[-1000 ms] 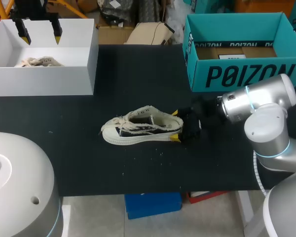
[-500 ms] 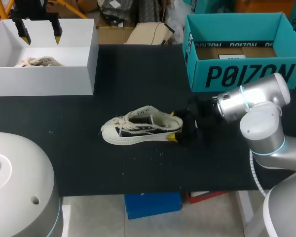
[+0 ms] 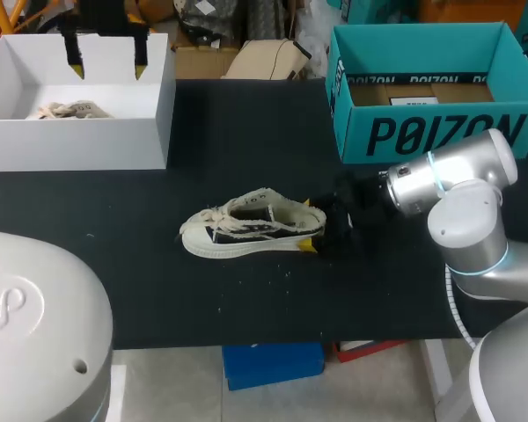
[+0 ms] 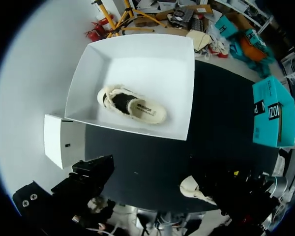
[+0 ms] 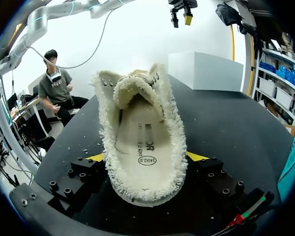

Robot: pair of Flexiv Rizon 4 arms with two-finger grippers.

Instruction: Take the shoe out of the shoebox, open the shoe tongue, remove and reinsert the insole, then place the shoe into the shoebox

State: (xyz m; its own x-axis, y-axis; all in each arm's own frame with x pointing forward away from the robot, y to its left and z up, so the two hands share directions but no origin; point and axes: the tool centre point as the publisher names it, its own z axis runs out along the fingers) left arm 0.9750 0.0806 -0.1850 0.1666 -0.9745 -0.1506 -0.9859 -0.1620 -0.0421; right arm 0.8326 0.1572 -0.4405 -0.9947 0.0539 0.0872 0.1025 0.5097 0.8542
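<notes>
Filling most of the head view, the black table (image 3: 246,132) carries two boxes along its far edge. A white box (image 3: 79,145) stands on the left. A teal shoebox (image 3: 440,132) stands open on the right, with no shoe showing in it. The right arm (image 3: 458,185) comes in low from the right, just in front of the teal shoebox, and reaches toward the middle. The shoe (image 3: 246,230), cream canvas with frayed edges and a dark side panel, stands upright on its sole near the table's centre, outside both boxes, toe toward the left and heel toward the right. A second shoe (image 4: 132,105) of the same kind lies inside the white box. The right gripper (image 3: 310,223) clasps the heel of the shoe on the table, one yellow tip against each side. From the right wrist view the insole (image 5: 142,147) lies flat inside the shoe. The left gripper (image 3: 106,69) hangs above the back of the white box, fingers spread wide and holding nothing.
</notes>
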